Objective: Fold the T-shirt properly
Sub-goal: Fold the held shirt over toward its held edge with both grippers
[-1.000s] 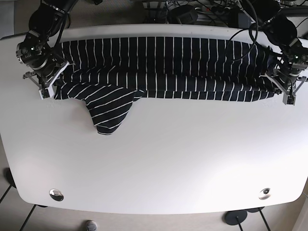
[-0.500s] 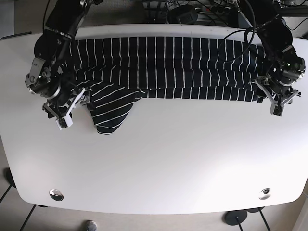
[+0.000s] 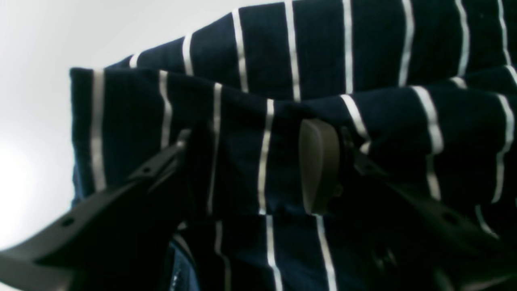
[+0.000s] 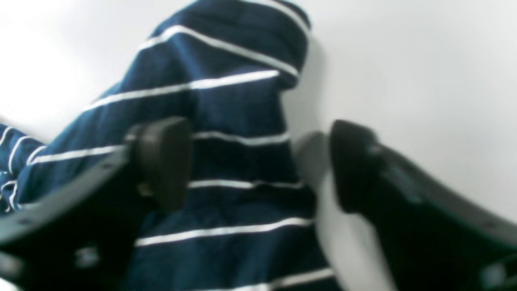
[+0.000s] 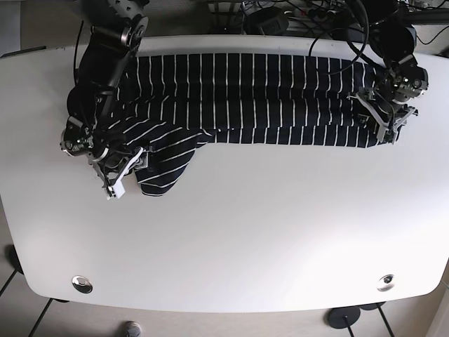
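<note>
The T-shirt (image 5: 266, 98), navy with thin white stripes, lies folded into a long band across the far side of the white table (image 5: 245, 232). One sleeve (image 5: 165, 165) sticks out toward the near side at the left. My right gripper (image 5: 119, 179) is at that sleeve. In the right wrist view it (image 4: 254, 165) stands open, one finger over the striped sleeve (image 4: 226, 153) and the other over bare table. My left gripper (image 5: 386, 126) is over the shirt's right end. In the left wrist view it (image 3: 258, 165) stands open with striped fabric (image 3: 282, 60) under and between its fingers.
Two metal grommets (image 5: 83, 283) (image 5: 385, 282) sit near the table's front corners. Cables and equipment (image 5: 295, 14) crowd the space behind the back edge. The shirt's far edge runs close to the back edge of the table.
My right gripper has travelled from the shirt's left end toward the near side, to the loose sleeve. My left gripper has moved back and inward, from beyond the right end onto the shirt.
</note>
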Action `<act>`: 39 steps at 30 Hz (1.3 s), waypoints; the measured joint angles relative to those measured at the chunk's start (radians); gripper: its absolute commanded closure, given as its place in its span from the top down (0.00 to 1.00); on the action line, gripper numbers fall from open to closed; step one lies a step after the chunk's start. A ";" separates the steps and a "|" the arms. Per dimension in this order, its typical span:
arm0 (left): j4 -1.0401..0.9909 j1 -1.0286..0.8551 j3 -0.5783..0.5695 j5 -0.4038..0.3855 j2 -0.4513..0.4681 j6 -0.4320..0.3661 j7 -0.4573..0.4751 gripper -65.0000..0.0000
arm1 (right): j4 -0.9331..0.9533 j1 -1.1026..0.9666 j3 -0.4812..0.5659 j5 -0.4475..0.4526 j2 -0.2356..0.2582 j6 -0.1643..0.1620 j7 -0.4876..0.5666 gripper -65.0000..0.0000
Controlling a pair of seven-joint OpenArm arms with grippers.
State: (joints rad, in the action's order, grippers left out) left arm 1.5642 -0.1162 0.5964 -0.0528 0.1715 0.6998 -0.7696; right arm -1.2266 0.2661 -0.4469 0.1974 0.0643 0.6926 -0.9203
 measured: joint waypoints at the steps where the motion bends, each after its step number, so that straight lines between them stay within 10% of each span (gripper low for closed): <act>1: -0.002 0.000 0.000 0.000 0.000 0.000 0.000 0.47 | 0.000 -0.002 0.000 -0.004 -0.003 0.000 -0.003 0.30; 2: -0.002 0.000 0.000 0.000 -0.002 0.000 0.000 0.47 | 0.001 -0.005 -0.001 -0.008 -0.007 0.000 -0.005 0.03; 3: -0.003 0.000 0.000 -0.001 -0.001 0.000 0.000 0.47 | -0.001 -0.007 -0.001 -0.010 -0.011 -0.001 -0.011 0.02; 14: -0.003 0.000 0.000 -0.003 -0.001 0.000 0.000 0.47 | -0.742 -0.274 -0.006 0.230 -0.034 -0.009 -0.286 0.02; 19: -0.004 0.000 0.000 -0.003 0.002 0.000 0.000 0.47 | -0.775 -0.443 -0.124 0.437 -0.019 -0.046 -0.290 0.02; 30: -0.049 0.002 -0.002 -0.027 0.041 0.005 0.016 0.47 | -0.772 -0.662 -0.261 0.508 0.016 -0.038 -0.288 0.03; 39: 0.058 0.000 -0.026 0.001 0.023 0.000 -0.016 0.47 | -0.776 -0.713 -0.280 0.510 0.088 -0.039 -0.232 0.65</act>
State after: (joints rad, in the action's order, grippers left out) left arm 1.6226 -0.1162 0.5705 -0.0521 0.1940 0.6994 -0.7853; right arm -2.0026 -0.4473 -0.7273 0.7071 0.1524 0.6537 -1.1526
